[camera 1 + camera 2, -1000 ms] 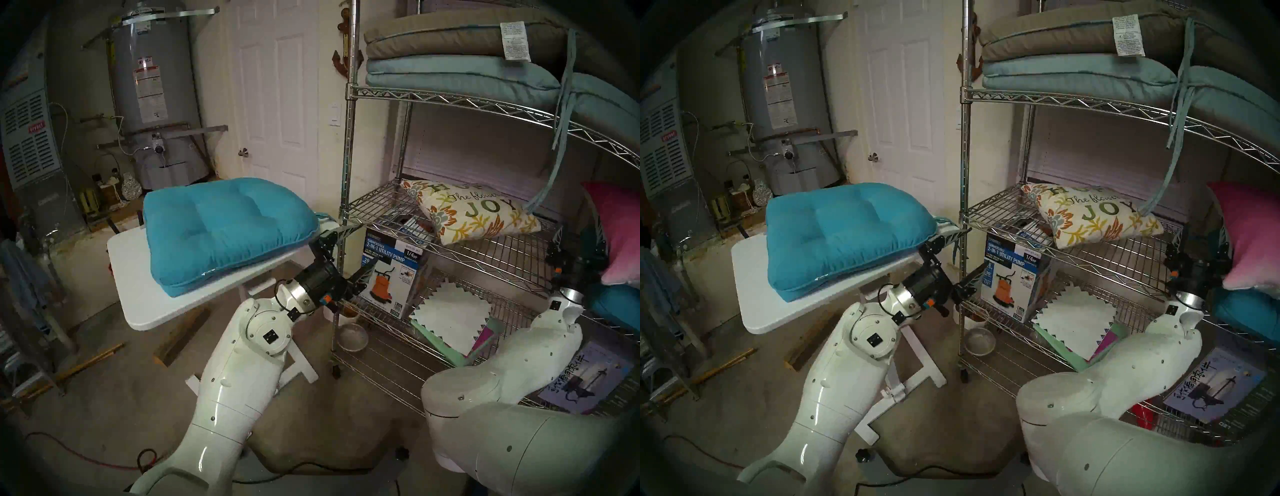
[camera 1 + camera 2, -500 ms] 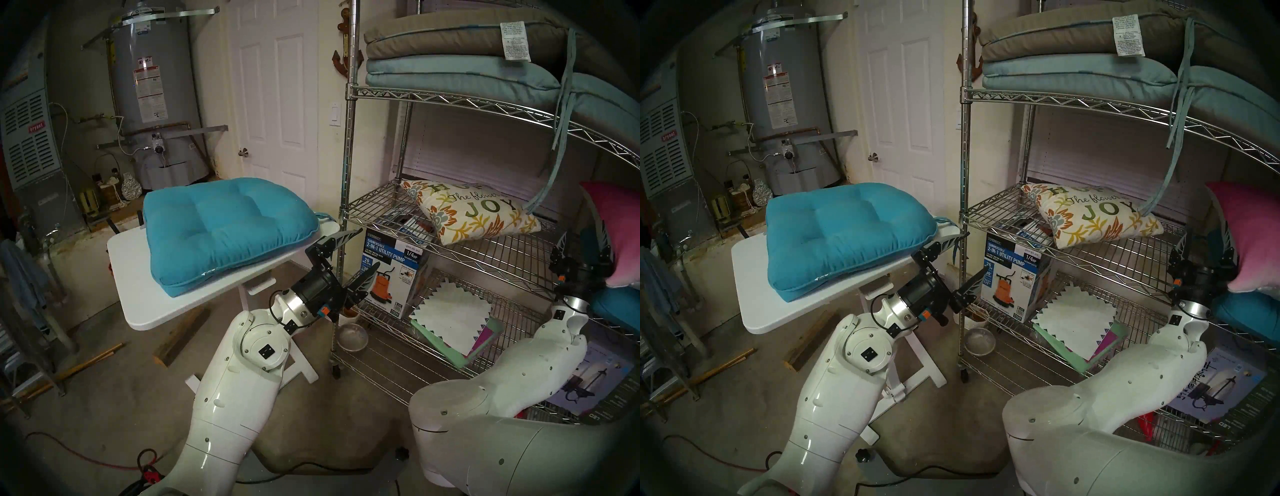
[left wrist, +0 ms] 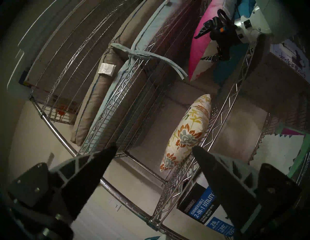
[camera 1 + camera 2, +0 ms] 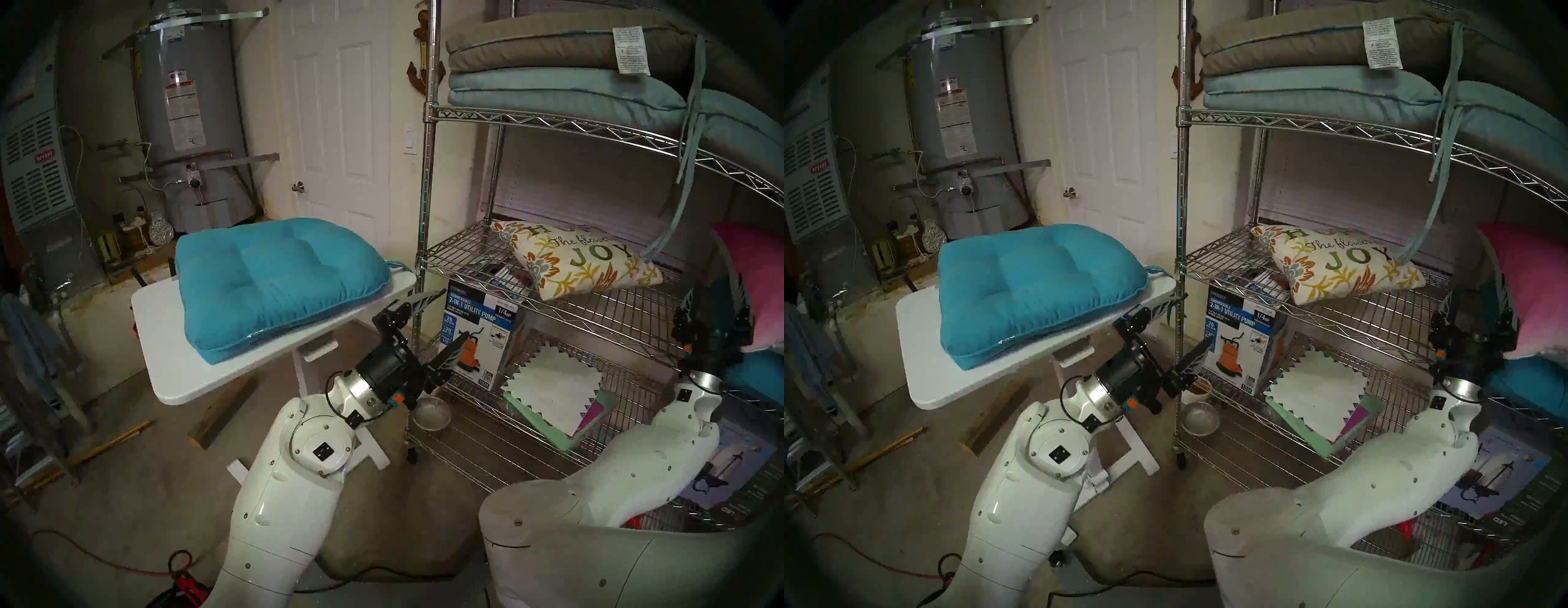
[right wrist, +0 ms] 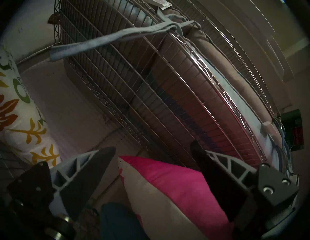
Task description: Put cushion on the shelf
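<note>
The cushion [image 4: 581,263], cream with "JOY" lettering and leaf motifs, lies tilted on the middle tier of the chrome wire shelf [image 4: 428,170]. It also shows in the other head view [image 4: 1339,267], the left wrist view [image 3: 187,132] and the right wrist view [image 5: 20,117]. My left gripper [image 4: 453,314] is open and empty by the shelf's front left post, left of and below the cushion [image 3: 153,145]. My right gripper [image 4: 715,297] is open at the shelf's right end, apart from the cushion. A pink pillow's [image 5: 176,181] corner lies between its fingers [image 5: 153,145].
A teal tufted seat cushion [image 4: 275,280] lies on a small white tilted table [image 4: 178,365] left of the shelf. A utility pump box [image 4: 479,331] stands on a lower tier. Folded tan and pale blue cushions [image 4: 551,63] fill the top tier. A water heater [image 4: 186,127] stands at the back.
My left gripper has drawn back a little near the table's edge, still open. My right arm's elbow has swung toward me; its gripper stays by the pink pillow. The cushion has not moved.
</note>
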Controlling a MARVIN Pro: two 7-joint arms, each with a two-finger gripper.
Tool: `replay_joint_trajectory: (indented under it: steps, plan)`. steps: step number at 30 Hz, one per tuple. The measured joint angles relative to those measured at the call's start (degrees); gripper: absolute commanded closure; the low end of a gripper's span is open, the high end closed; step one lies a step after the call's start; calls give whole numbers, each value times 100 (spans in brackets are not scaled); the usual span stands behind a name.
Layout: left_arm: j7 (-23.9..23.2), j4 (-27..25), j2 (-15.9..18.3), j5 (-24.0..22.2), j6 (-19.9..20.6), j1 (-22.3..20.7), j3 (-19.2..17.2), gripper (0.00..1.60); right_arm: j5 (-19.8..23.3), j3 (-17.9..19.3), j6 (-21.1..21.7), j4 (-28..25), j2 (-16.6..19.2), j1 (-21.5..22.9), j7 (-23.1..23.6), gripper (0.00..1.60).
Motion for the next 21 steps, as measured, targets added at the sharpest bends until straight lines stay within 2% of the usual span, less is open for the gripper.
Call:
replay_joint_trajectory:
  steps: [12, 21]
  plan:
    - [0, -446, 21, 0, 56, 415, -72, 0, 322, -31, 0, -625, -350, 1, 327, 0]
    - [7, -754, 62, -1, 217, 697, -199, 0, 545, -37, 0, -894, -514, 125, 602, 0]
